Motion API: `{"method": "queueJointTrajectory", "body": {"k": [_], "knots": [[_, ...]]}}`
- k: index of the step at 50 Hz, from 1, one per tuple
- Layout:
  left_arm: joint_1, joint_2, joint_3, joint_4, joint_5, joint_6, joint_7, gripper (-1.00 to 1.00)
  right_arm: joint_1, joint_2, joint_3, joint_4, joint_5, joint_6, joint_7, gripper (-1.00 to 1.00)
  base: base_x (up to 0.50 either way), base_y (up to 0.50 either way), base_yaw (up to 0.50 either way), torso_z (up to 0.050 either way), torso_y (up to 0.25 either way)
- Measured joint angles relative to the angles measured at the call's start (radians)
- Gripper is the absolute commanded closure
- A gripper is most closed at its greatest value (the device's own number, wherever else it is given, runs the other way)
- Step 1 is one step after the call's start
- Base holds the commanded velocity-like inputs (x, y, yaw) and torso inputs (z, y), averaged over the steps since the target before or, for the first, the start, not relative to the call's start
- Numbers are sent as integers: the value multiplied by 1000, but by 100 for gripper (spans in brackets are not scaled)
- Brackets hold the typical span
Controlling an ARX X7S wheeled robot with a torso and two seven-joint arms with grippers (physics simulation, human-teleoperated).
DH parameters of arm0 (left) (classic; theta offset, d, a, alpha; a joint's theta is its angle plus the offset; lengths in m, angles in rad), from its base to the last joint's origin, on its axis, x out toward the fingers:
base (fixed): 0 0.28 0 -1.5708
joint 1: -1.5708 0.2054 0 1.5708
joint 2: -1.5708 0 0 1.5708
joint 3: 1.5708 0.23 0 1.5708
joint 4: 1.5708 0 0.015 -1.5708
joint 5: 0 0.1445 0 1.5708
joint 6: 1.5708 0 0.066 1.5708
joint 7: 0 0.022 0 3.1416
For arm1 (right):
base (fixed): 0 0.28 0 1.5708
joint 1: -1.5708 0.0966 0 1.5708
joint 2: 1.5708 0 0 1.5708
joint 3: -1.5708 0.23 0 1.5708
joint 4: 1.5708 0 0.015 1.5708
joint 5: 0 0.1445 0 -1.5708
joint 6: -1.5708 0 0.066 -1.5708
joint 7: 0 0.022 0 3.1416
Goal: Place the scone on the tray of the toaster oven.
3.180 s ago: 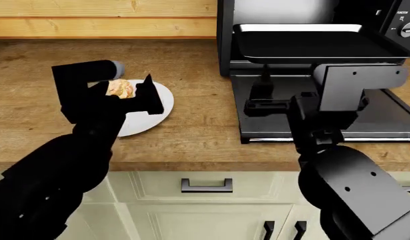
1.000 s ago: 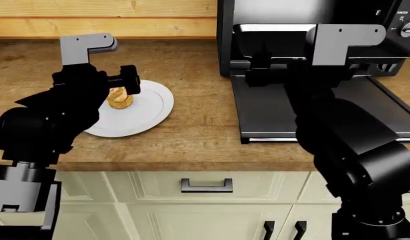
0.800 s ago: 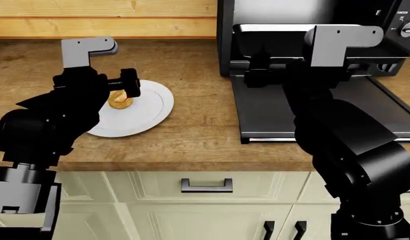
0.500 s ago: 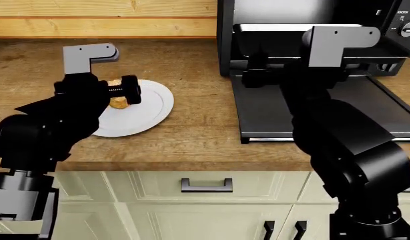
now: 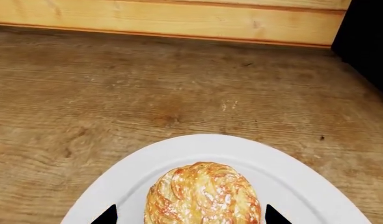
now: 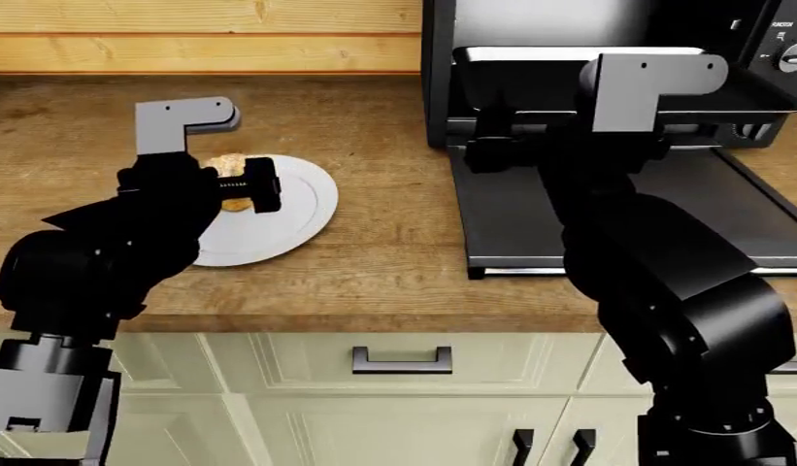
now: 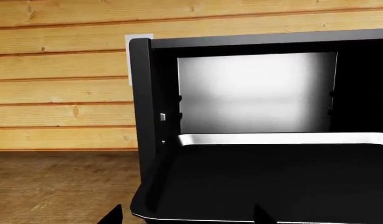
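Scone: the scone sits on the white plate, low in the middle of the left wrist view. Its top is golden brown with pale swirls. In the head view the scone peeks out just above the left arm, at the left of the frame.

Plate: the plate lies flat on the wooden counter, left of the toaster oven.

Left gripper: the left gripper has its two black tips spread apart, one on each side of the scone. The tips do not touch it. In the head view the left gripper is over the plate.

Right gripper: the right gripper shows two black tips spread wide at the bottom of the right wrist view, holding nothing. They are in front of the tray. In the head view the gripper is in plain sight.

Tray: the tray is black with a bright back rim and sticks out of the open oven. In the head view the tray is at the upper right.

Oven door: the door is folded down flat on the counter.

Wall: wooden planks stand behind the oven.
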Motion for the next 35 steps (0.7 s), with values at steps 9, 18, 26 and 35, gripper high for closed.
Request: {"method": "queueJointTrajectory", "body": {"k": [9,18,26,35], "knots": [[-16,13,16,-58,16,34,30,-100,0,1,-5,8,0,-6,1,-100,0,0,0,0,0],[-27,21,27,-95,26,56,50,-100,0,2,-10,15,0,-11,3,-100,0,0,0,0,0],[-31,24,33,-120,32,70,62,-100,2,3,-15,25,-1,-19,1,-100,0,0,0,0,0],[-32,27,36,-139,35,82,69,-100,5,3,-21,36,-1,-27,0,-100,0,0,0,0,0]]}}
